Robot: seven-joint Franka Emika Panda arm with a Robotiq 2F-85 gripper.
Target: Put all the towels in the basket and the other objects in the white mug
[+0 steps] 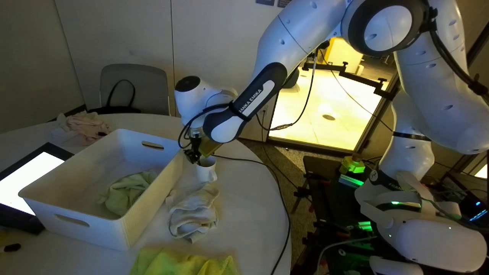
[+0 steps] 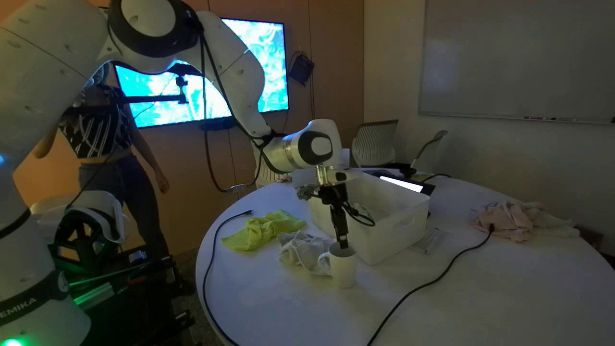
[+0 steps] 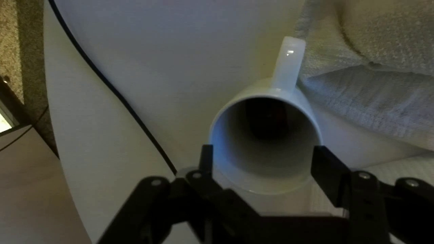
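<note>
In an exterior view, a yellow-green towel (image 1: 185, 263) lies nearest on the tabletop (image 1: 252, 214). Beyond it, a whitish-grey towel (image 1: 194, 214) sits crumpled right of the white basket (image 1: 103, 231), which contains a pale green towel (image 1: 128, 191). Farther back stands the upright white mug (image 1: 204, 175), a dark object (image 3: 268, 118) inside. The gripper (image 3: 263, 149) is over it, fingers wide apart, holding nothing. Far left is a pinkish cloth (image 1: 86, 126).
</note>
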